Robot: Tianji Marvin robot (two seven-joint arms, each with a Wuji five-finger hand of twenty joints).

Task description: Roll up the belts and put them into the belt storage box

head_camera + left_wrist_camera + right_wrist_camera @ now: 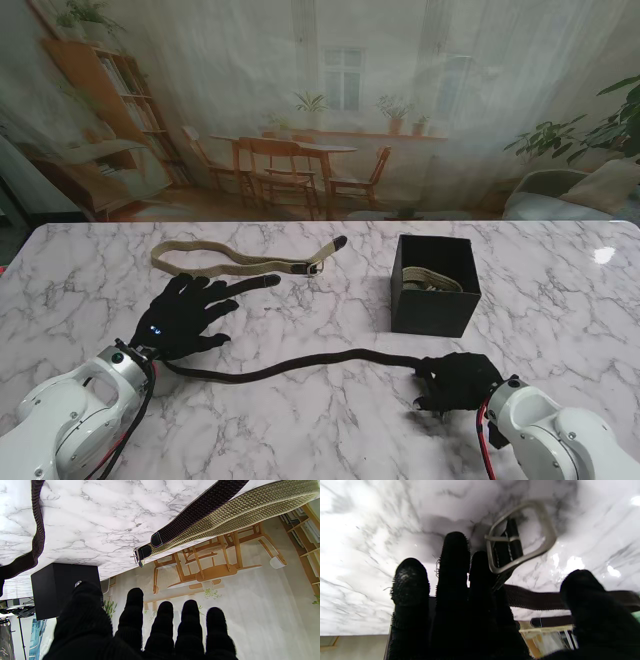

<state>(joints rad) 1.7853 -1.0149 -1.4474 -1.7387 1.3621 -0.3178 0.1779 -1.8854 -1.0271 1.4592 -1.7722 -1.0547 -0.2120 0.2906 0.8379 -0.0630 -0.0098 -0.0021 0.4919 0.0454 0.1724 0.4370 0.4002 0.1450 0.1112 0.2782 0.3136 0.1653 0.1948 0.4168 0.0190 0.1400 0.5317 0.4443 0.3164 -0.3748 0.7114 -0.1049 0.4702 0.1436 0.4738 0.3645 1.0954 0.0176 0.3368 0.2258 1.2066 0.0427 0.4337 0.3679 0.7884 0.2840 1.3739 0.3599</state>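
A dark belt lies stretched across the table, a tan belt beyond it, beside the black box.

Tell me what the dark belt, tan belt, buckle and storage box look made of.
Dark belt: braided woven webbing, matte, weave visible; tip looks leather or faux leather.
Tan belt: same braided weave, khaki, matte.
Buckle on the dark belt: metal by its look, brushed silver-grey, blurred.
Belt storage box: matte black, flat rigid walls; likely cardboard or fabric-covered board, cannot tell which.

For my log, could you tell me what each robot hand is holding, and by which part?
The right robot hand is letting go of the dark belt at its buckle end. The left robot hand holds nothing, fingers spread.
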